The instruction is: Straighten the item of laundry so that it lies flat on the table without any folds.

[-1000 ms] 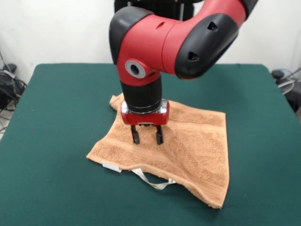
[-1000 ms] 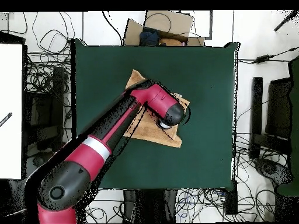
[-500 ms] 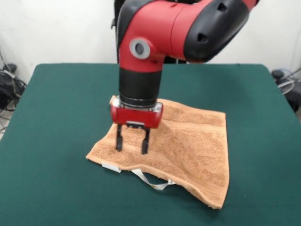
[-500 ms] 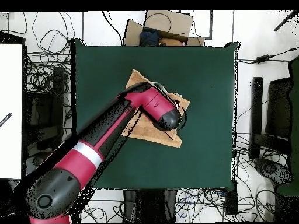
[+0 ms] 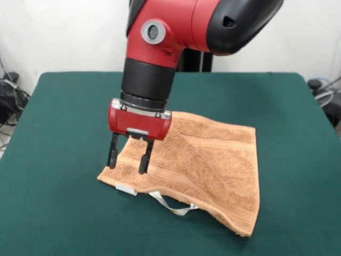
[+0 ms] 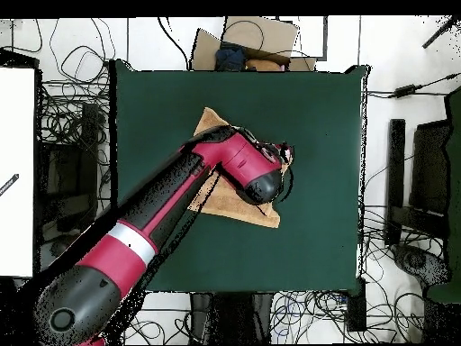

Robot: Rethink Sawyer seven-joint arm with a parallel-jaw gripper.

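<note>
Table [image 5: 64, 122]: dark green felt top, rectangular, much larger than the towel. In the overhead view [image 6: 324, 135] it is ringed by cables and floor clutter on all sides.

Towel [image 5: 213, 165]: orange-tan terry cloth, roughly square, lying near the table's middle. Not flat: in the front view the near edge is ragged and turned, the near right corner runs out to a point, and the far left corner is hidden behind the arm. A woven band crosses the cloth parallel to the far edge. In the overhead view [image 6: 257, 212] only its outer corners show from under the arm.

Tag [image 5: 126, 189]: small, white, at the towel's near left edge, resting on the felt.

Strip [image 5: 173, 205]: thin, pale, looping out from under the near edge just beside the tag, lying on the table.

Arm [image 5: 176, 32]: red and black, coming down over the towel's left part; in the overhead view [image 6: 162, 216] it crosses the table diagonally and covers most of the cloth.

Gripper [image 5: 128, 159]: pointing down at a tilt over the towel's near left corner. Both black fingers [image 5: 112, 154] are spread with a clear gap between them, and nothing is held. Whether the tips touch the cloth cannot be told.
</note>
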